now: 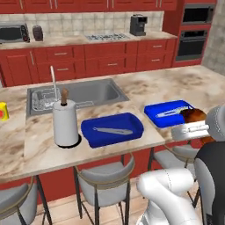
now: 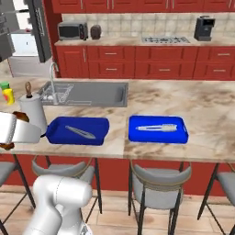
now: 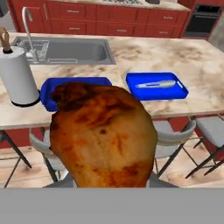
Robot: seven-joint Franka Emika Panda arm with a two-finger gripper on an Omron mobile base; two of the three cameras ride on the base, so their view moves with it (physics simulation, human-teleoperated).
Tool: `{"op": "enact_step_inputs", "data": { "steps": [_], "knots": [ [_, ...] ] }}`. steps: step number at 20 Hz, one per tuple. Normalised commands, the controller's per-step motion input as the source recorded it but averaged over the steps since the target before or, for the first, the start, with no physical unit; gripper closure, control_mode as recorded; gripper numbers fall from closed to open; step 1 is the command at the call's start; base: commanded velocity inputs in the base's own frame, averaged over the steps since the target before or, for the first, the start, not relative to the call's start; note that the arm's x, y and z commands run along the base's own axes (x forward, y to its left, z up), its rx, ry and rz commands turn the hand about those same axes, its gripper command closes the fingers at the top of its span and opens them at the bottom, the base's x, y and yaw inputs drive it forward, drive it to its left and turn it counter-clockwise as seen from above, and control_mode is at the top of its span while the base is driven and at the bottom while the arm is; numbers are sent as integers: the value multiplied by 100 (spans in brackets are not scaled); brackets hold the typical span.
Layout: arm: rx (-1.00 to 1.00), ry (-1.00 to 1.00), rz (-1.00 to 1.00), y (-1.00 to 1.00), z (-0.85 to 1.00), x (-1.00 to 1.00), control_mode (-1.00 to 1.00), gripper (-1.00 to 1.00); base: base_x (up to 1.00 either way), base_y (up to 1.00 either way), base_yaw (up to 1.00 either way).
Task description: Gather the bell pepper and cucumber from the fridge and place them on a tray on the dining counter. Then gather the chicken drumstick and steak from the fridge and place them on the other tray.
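Observation:
My gripper (image 1: 196,128) is shut on the chicken drumstick (image 3: 101,133), a brown-orange lump held in the air in front of the dining counter (image 1: 176,85), above the stools. In the hand view the drumstick hides the fingertips. It also shows beside the white hand, as the drumstick (image 1: 193,115) and the drumstick (image 2: 20,115). Two blue trays rest on the counter's near side: the left tray (image 1: 112,128) and the right tray (image 1: 168,112), each holding a silver utensil. The fridge (image 2: 20,45) stands open at the far left. Bell pepper, cucumber and steak are out of view.
A white paper towel roll (image 1: 65,123) stands left of the left tray. Behind it lie the steel sink (image 1: 74,94) and its tap (image 1: 53,81). Grey-seated stools (image 1: 104,176) line the counter's near edge. A yellow bottle (image 2: 8,95) is at the counter's left end.

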Motion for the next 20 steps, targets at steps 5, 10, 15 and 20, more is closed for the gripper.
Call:
{"op": "enact_step_inputs", "data": {
  "steps": [5,10,15,20],
  "knots": [
    [0,0,0,0,0,0,100,100,76,-17,35],
    [0,0,0,0,0,0,100,100,70,-24,35],
    [1,3,6,-5,-4,15,-100,100,55,-20,26],
    [6,16,26,-26,-26,92,-100,100,0,0,0]
  ]
}}
